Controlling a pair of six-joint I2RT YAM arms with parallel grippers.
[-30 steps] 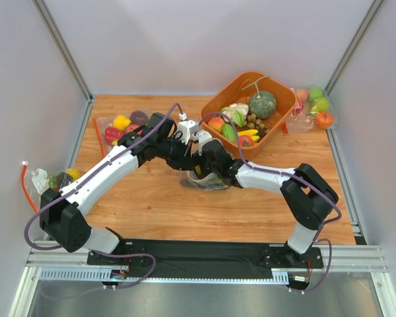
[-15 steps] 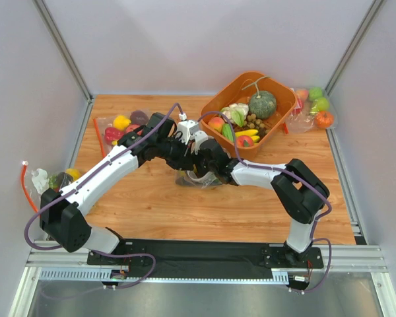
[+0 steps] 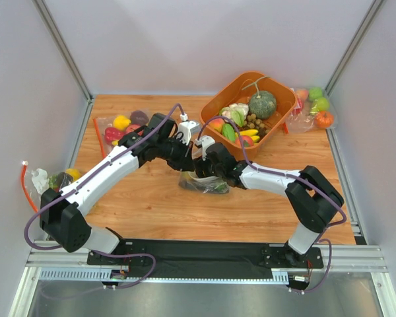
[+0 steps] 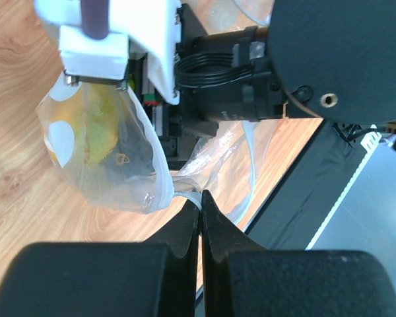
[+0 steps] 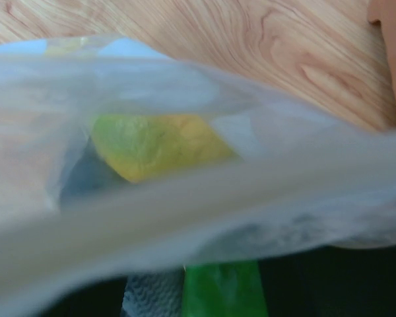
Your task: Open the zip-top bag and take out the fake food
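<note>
**Dotted bag held between two arms**

Near the middle of the wooden table (image 3: 152,211), both arms meet over the zip-top bag (image 3: 203,185), in front of the orange basket (image 3: 228,92). The right arm (image 3: 270,177) has its fingers behind blurred plastic, partly open, though I cannot tell whether they are moving. The left fingers (image 4: 183,228) are clenched on a fold of the bag. A yellow-green mango (image 5: 158,148) is inside the bag.

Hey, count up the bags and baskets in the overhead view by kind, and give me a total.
Polka-dot zip-top bag: 1
Plain clear bags: 3 (rear left, rear right, beside the table's left edge)
Orange basket: 1
Total: 5
</note>
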